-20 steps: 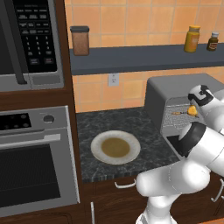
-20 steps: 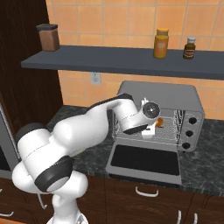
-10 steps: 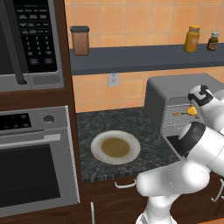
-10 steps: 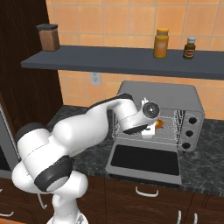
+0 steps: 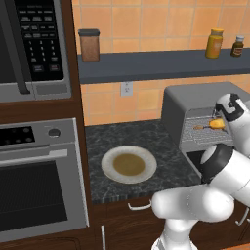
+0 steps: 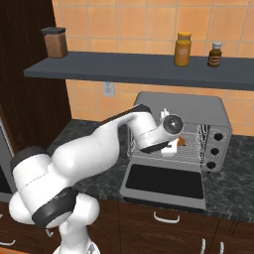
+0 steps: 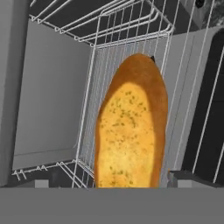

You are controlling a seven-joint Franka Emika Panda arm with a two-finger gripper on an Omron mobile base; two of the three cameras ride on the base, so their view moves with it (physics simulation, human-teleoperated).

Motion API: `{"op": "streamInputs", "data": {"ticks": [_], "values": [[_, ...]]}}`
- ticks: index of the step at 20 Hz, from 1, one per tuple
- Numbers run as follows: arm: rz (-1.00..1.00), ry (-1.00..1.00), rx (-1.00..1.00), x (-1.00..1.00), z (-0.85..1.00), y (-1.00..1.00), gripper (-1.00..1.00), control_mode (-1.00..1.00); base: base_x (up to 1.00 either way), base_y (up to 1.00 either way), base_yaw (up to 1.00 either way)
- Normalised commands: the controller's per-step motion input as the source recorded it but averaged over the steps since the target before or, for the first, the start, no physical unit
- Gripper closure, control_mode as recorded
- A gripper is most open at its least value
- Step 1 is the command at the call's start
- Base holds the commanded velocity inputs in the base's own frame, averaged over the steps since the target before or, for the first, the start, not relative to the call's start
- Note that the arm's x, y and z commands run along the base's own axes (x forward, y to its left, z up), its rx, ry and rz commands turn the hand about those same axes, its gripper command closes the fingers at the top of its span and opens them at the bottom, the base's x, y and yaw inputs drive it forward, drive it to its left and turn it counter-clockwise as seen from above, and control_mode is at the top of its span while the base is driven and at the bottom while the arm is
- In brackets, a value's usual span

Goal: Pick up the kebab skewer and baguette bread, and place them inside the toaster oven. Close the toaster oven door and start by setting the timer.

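Baguette bread (image 7: 131, 131): golden-orange oval loaf, speckled paler top, darker crust at edges; you see it lying on wire rack (image 7: 105, 57) inside toaster oven (image 6: 208, 111). In left base view, orange loaf beside thin kebab skewer (image 5: 200, 127) on same rack. Toaster oven door (image 6: 163, 182) folded down flat, dark glass up. No label legible on shelf jars or microwave keypad (image 5: 41, 41). Claw (image 6: 171, 147) at oven mouth, jaws spread wide, loaf between them but not gripped.

Kitchen: microwave (image 5: 31, 46), built-in oven (image 5: 39, 180), counter (image 5: 132, 141).
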Motion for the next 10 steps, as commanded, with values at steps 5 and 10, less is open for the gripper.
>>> {"op": "streamInputs", "data": {"ticks": [5,10], "values": [[0.05,0.00,-0.02,-0.49,0.25,0.00,-1.00,-1.00,0.00,0.00,0.00],[0.37,0.04,-0.19,-0.59,0.03,0.03,-1.00,-1.00,0.00,0.00,0.00]]}}
